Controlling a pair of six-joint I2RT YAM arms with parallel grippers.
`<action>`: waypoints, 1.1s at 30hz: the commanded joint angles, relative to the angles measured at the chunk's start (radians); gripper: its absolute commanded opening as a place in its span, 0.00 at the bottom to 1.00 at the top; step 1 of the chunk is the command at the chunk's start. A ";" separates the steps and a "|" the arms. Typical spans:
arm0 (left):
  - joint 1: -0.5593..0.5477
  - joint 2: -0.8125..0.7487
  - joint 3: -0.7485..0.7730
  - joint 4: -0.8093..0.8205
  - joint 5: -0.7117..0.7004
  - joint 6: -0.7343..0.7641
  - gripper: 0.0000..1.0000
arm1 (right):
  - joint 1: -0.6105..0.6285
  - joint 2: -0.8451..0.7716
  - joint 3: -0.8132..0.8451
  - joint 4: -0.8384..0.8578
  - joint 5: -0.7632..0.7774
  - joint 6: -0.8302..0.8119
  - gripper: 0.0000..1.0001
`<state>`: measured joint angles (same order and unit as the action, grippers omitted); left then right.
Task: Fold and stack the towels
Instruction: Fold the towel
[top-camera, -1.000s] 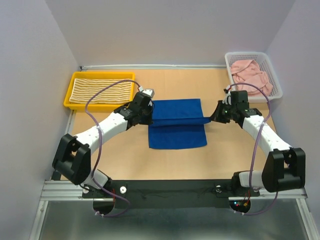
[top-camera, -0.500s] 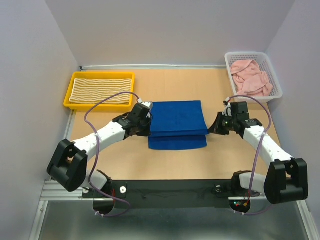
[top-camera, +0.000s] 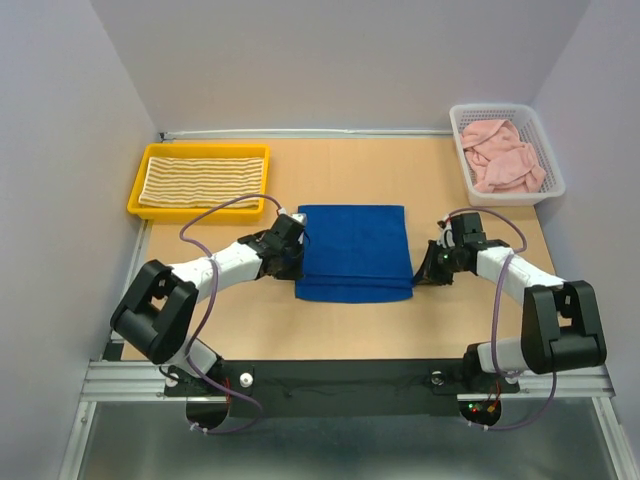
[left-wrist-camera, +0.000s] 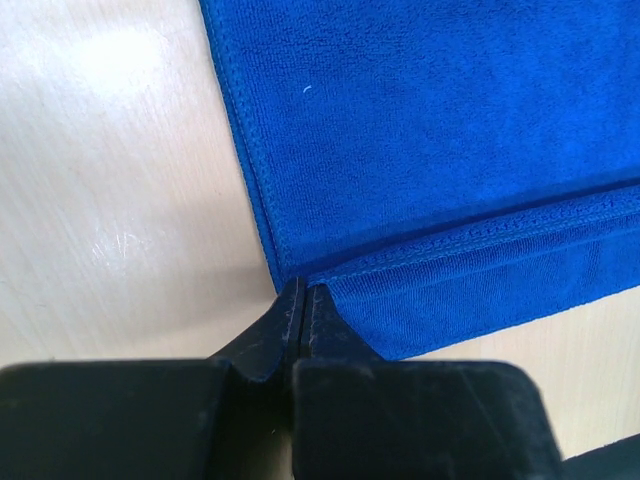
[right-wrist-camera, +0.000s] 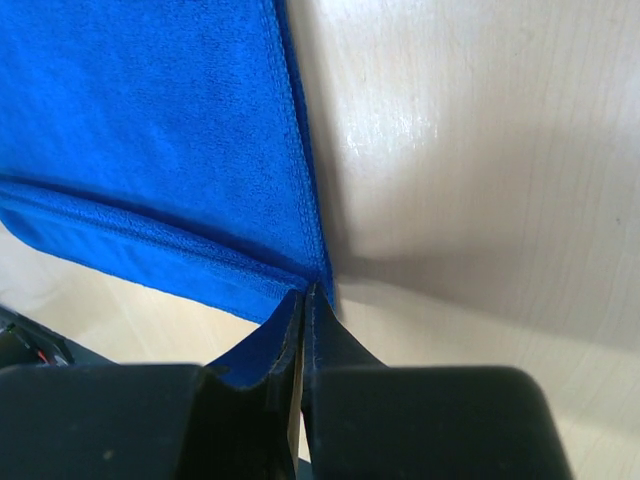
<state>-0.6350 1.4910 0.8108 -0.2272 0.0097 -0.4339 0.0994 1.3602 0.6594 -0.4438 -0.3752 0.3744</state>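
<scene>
**Blue towel doubled over mid-counter, both near corners pinched**

Top view: the yellow tray (top-camera: 133, 200) at the far left holds the striped towel (top-camera: 205, 180), lying flat. The white basket (top-camera: 503, 107) at the far right holds the pink towel (top-camera: 505, 160), crumpled. Between them the blue towel (top-camera: 355, 250) lies folded on the counter (top-camera: 350, 170).

Left wrist: the left end effector (left-wrist-camera: 300, 300) is pressed together on the upper layer's corner.

Right wrist: the right end effector (right-wrist-camera: 303, 300) pinches the opposite corner, and the lower layer shows beyond the hem.

White arms (top-camera: 225, 263), black joints (top-camera: 155, 322) and fingers (left-wrist-camera: 255, 345)
</scene>
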 joint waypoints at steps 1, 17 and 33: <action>0.021 0.009 -0.027 -0.086 -0.126 0.015 0.00 | -0.024 0.022 -0.004 0.008 0.096 -0.015 0.04; 0.003 -0.300 -0.074 -0.133 -0.014 -0.068 0.74 | 0.031 -0.255 -0.003 -0.094 -0.117 0.008 0.62; 0.058 -0.672 -0.131 0.009 -0.246 0.015 0.91 | 0.391 0.097 0.328 -0.033 -0.033 -0.235 0.77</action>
<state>-0.5884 0.8364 0.7219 -0.3031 -0.1787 -0.4896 0.4622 1.3853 0.9230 -0.5175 -0.4324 0.1967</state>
